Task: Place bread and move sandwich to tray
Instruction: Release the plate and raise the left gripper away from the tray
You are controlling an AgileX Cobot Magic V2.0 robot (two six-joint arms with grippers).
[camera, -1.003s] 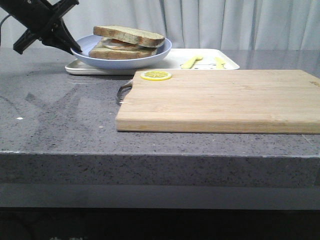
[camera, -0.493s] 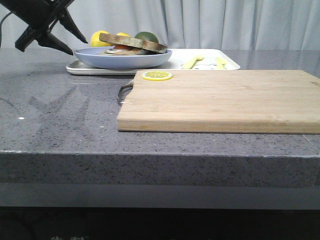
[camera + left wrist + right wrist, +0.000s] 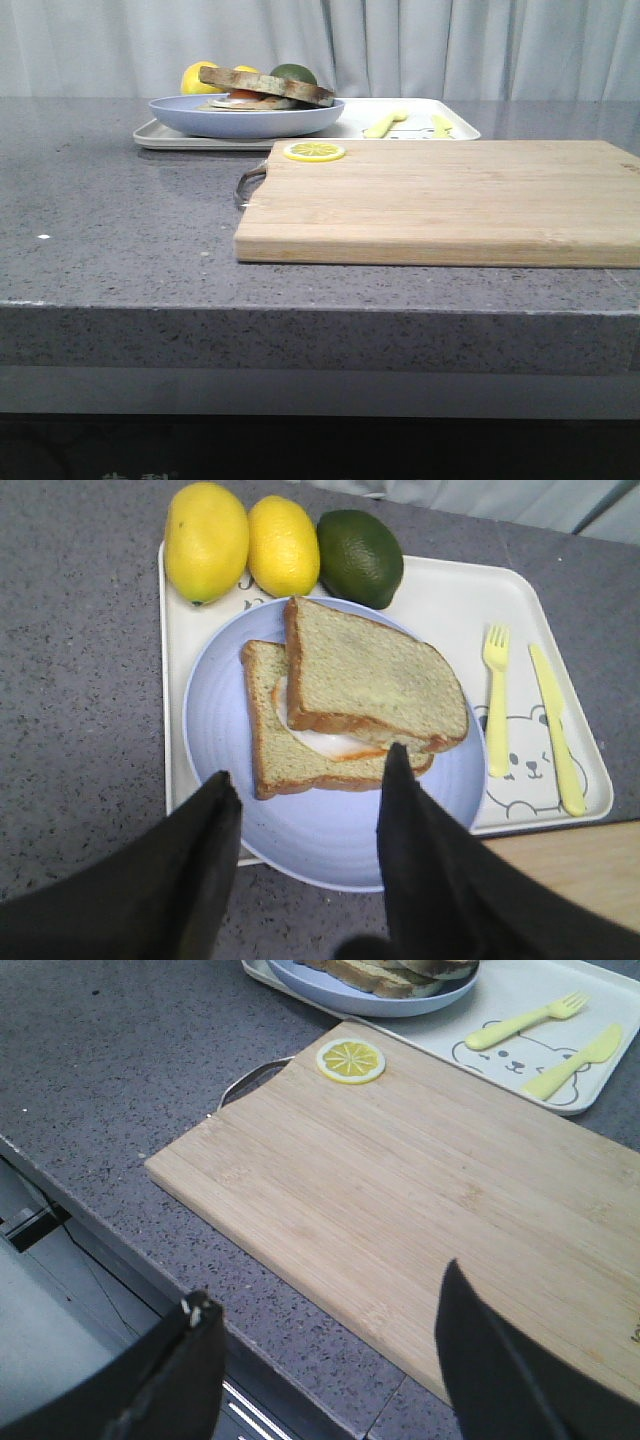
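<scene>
The sandwich (image 3: 375,680) is two brown-crusted bread slices with fried egg white between them, the top slice of bread shifted to one side. It lies on the light blue plate (image 3: 320,830), which sits on the white tray (image 3: 450,600). In the front view the sandwich (image 3: 265,88), plate (image 3: 245,118) and tray (image 3: 410,130) are at the back left. My left gripper (image 3: 309,762) is open and empty, apart from the plate and over its near rim. My right gripper (image 3: 325,1285) is open and empty over the table's front edge. Neither gripper shows in the front view.
A wooden cutting board (image 3: 440,200) with a metal handle lies in front of the tray, with a lemon slice (image 3: 313,151) at its far left corner. Two lemons (image 3: 205,540) and a lime (image 3: 358,558) sit at the tray's back. A yellow fork (image 3: 497,695) and knife (image 3: 557,725) lie on the tray.
The plate went from tilted and held at its left rim to flat on the tray. My left gripper let go, drew back, and left the front view.
</scene>
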